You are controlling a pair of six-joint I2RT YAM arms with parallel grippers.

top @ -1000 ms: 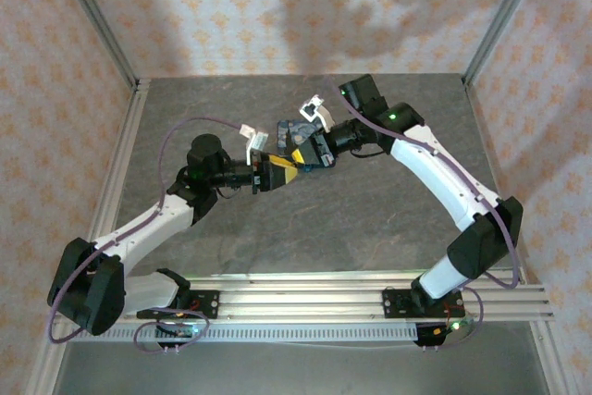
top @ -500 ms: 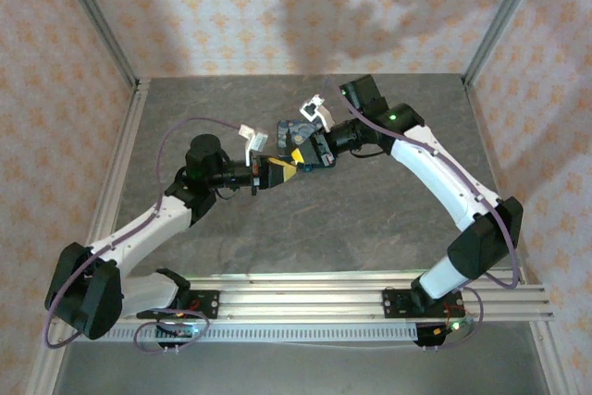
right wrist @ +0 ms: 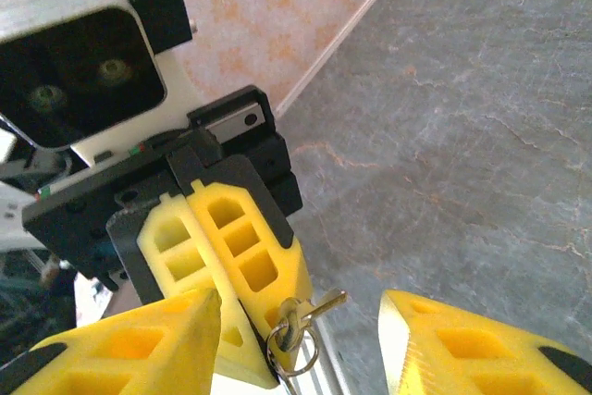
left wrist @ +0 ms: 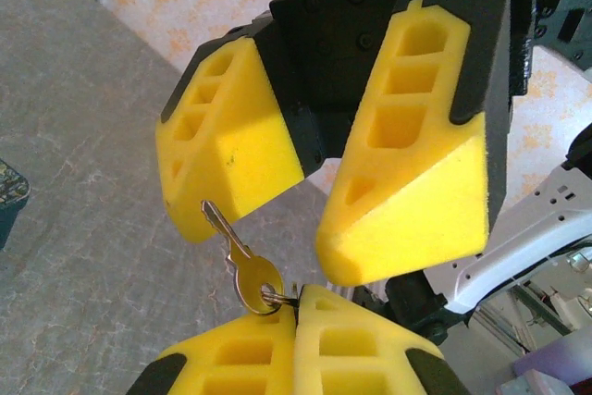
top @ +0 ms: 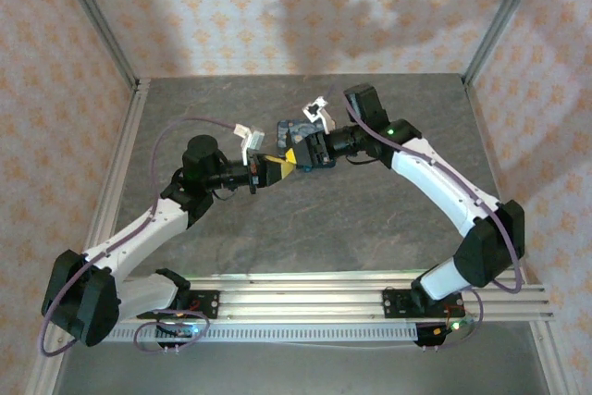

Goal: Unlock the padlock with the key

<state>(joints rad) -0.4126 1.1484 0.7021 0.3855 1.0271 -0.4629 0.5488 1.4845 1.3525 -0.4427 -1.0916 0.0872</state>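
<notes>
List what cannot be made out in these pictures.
Top view: the blue object is partly covered by the right pincer, too small to identify.
Left wrist view: a dark blue thing is cut by the left edge.
Right wrist view: the key is half hidden by its ring and the left pincer.

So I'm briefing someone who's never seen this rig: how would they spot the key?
Start above the middle of the grey table, where the left gripper meets the right gripper. The left one's yellow fingers are shut, and the key juts out from their tips. Against the blocky yellow fingers around it, it is thin, pale and metallic.
</notes>
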